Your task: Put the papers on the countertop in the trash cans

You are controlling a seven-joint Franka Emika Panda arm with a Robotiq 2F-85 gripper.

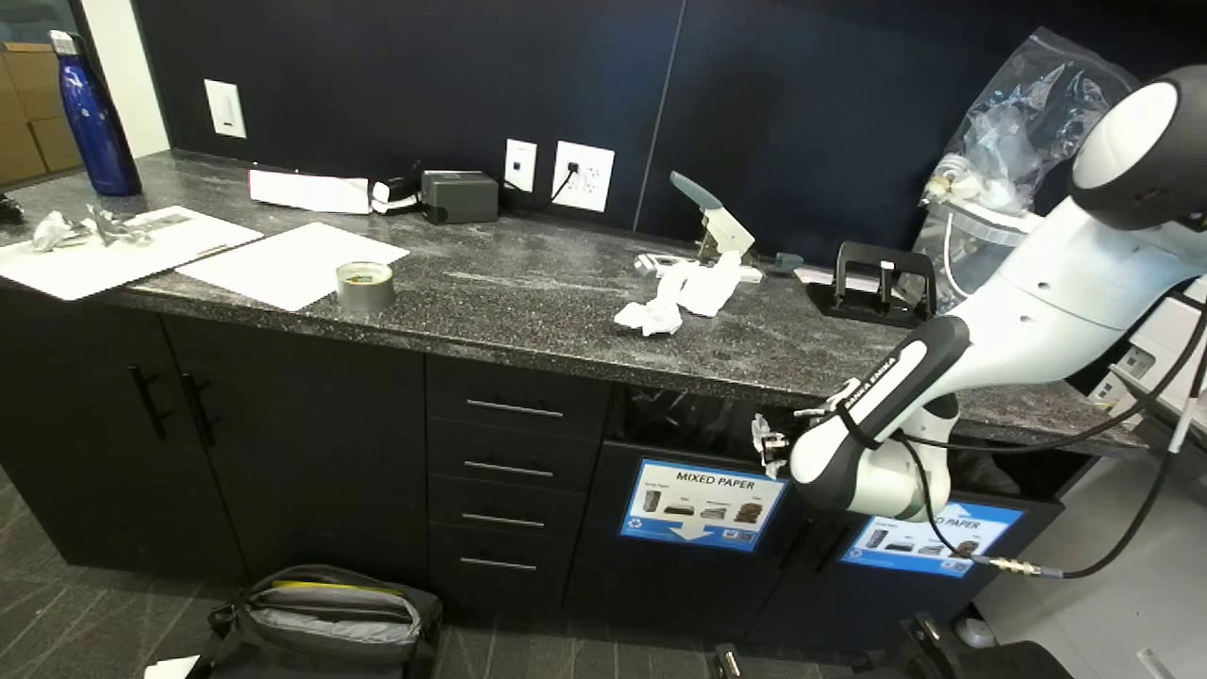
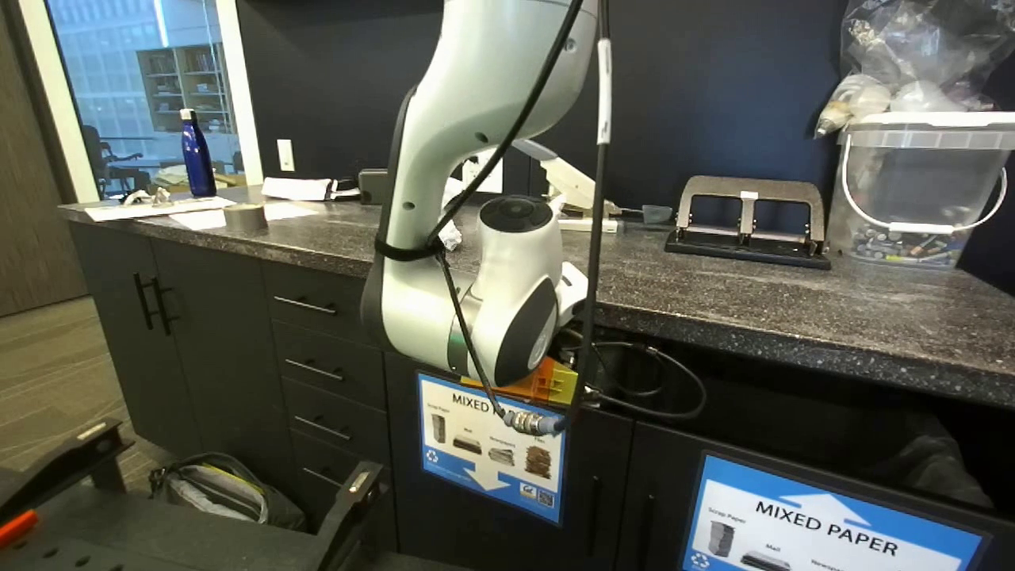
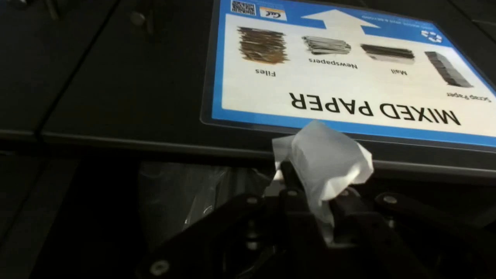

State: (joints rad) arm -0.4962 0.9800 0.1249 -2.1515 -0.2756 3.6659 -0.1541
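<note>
My gripper (image 3: 314, 182) is shut on a crumpled white paper wad (image 3: 329, 155) that sticks out past its fingertips. It hangs below the countertop edge, at the opening above the trash can (image 1: 660, 585) whose label arrow points down. A clear liner (image 3: 182, 197) shows there in the wrist view. The other trash can (image 1: 877, 604) stands to its right, partly behind the arm in an exterior view. On the dark speckled countertop (image 1: 509, 311), two white wads (image 1: 712, 283) lie near the stapler. Crumpled papers (image 1: 58, 233) also rest on a flat sheet at the far left.
A stapler (image 1: 726, 231), black hole punch (image 1: 877, 278) and clear bucket (image 2: 912, 190) stand along the back and right. Flat white sheets (image 1: 292, 264), a tape roll (image 1: 365, 288) and a blue bottle (image 1: 94, 123) are at left. A bag (image 1: 321, 613) sits on the floor.
</note>
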